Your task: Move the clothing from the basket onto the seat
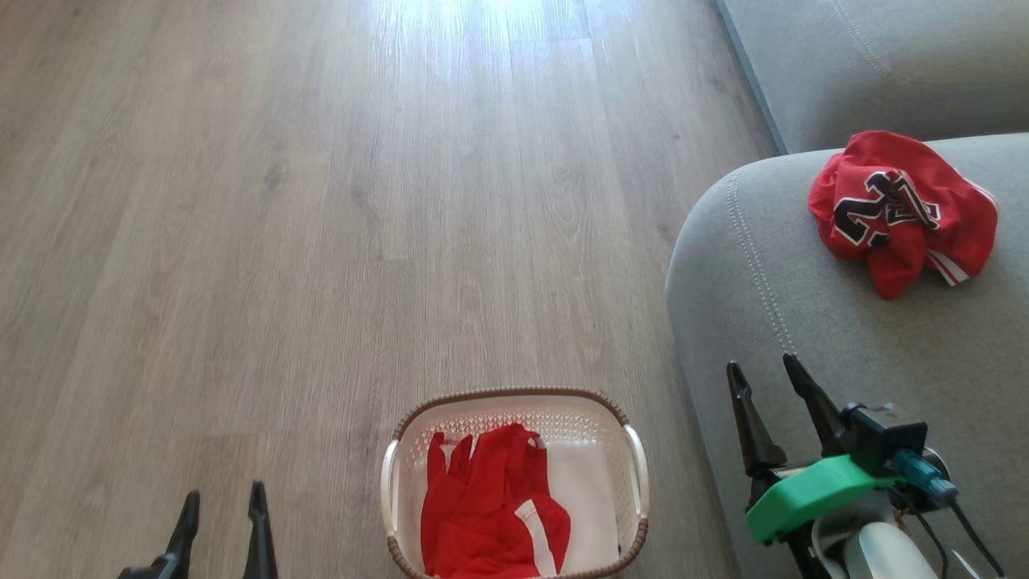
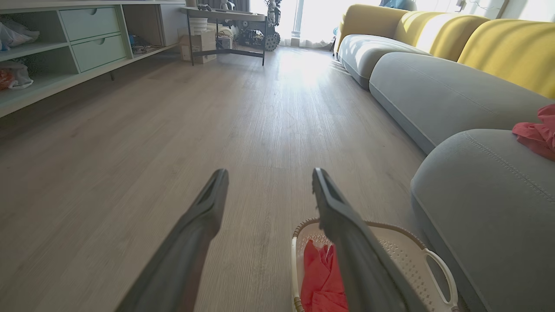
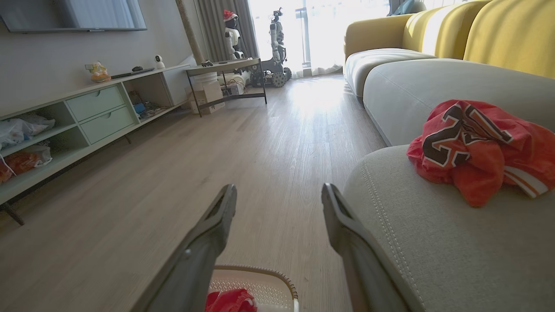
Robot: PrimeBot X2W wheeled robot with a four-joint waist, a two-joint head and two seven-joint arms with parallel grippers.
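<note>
Head view — garment (image 1: 490, 507) stretched near-to-far in basket (image 1: 514, 394), jersey (image 1: 900, 209) on seat (image 1: 804, 322), fingers (image 1: 259, 531) spread — empty.

Jersey (image 1: 900, 209), beyond right pincer (image 1: 761, 361): shiny red, black-white numerals, white stripe trim.
Garment (image 1: 490, 507), between left pincer (image 1: 225, 490) and right pincer: red, white stripe.
Basket (image 1: 482, 422): cream, perforated; brown woven rim, white handles.
Seat (image 1: 804, 338): light grey, pale stitch line.
Floor (image 1: 321, 201): grey-brown wood grain.

One garment (image 1: 482, 511) lies in the basket (image 1: 514, 393), the jersey (image 1: 900, 211) on the right-hand seat (image 1: 804, 330).
</note>
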